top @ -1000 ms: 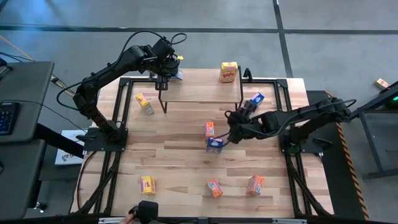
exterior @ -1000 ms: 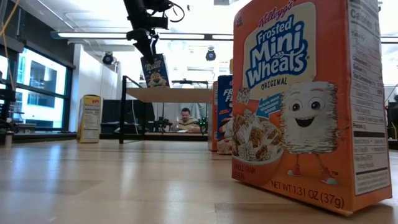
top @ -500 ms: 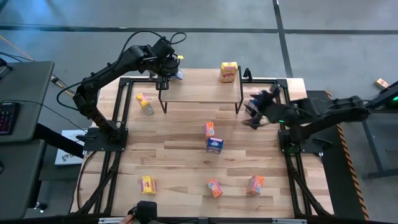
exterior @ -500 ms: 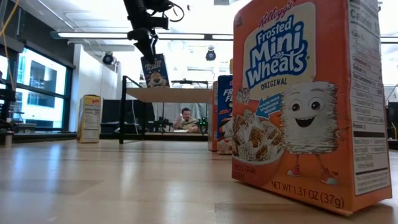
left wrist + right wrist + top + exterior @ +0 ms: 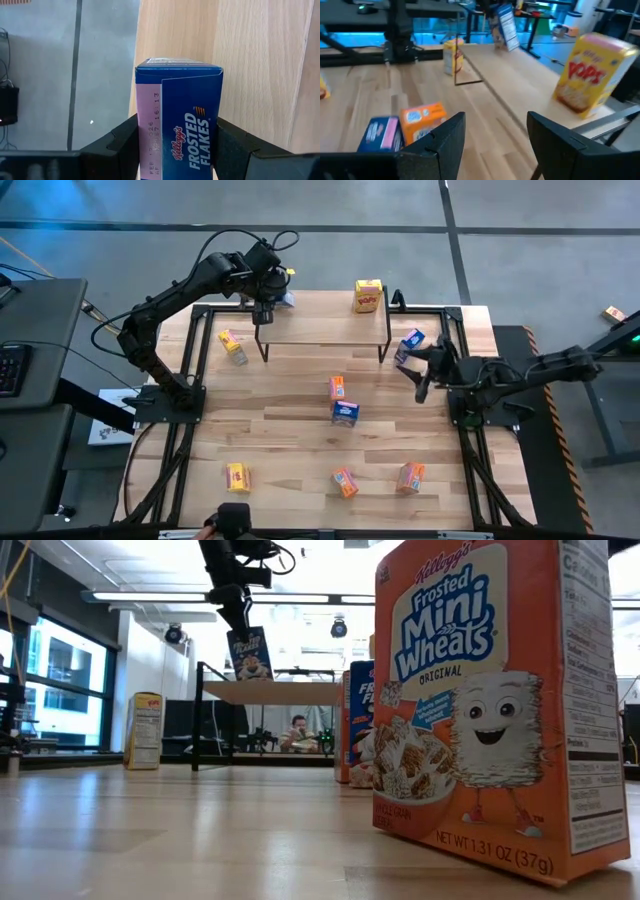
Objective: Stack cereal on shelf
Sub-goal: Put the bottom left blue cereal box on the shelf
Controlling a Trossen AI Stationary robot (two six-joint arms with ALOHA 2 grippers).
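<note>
In the high view the left gripper (image 5: 266,306) sits at the upper left of the frame, over the left end of the shelf (image 5: 322,330), clamped on a blue Frosted Flakes box (image 5: 283,299). The left wrist view shows that box (image 5: 179,117) pinched upright between both dark fingers (image 5: 119,145), with the light wood plank behind it. In the low view the same box (image 5: 249,653) hangs just above the plank's left end (image 5: 270,692).

The right gripper (image 5: 418,370) is at the right centre of the high view, over the table's right edge, with its fingers spread and nothing between them; the right wrist view confirms the gap between its two fingers (image 5: 445,137). Another blue box (image 5: 411,341) lies just beside it, toward the top of the frame.

A yellow Pops box (image 5: 368,296) stands behind the shelf at top centre. A yellow box (image 5: 232,345) lies left of the shelf. An orange box (image 5: 337,387) and a blue box (image 5: 345,412) sit mid-frame, close together. Along the lower part stand a yellow box (image 5: 238,477), an orange one (image 5: 345,482) and an orange Frosted Mini Wheats box (image 5: 411,476)
</note>
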